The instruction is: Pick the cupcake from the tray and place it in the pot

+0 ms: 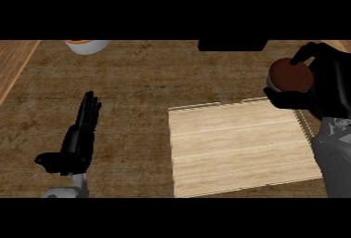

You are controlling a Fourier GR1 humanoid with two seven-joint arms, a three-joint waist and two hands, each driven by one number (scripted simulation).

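The cupcake [290, 76], brown-topped with a pale wrapper edge, is held above the counter at the upper right. My right hand [322, 88] is curled round it, thumb below and fingers above. It hangs just past the far right corner of the light wooden tray [240, 148], whose surface is bare. My left hand [79, 135] rests open at the left, fingers straight and pointing away, off the tray. A dark object [231, 45] at the top edge may be the pot; only its near side shows.
A pale bowl with something orange inside [87, 45] sits at the top left edge. The counter is dark brown wood grain, with a lighter wooden strip [14, 60] along the far left.
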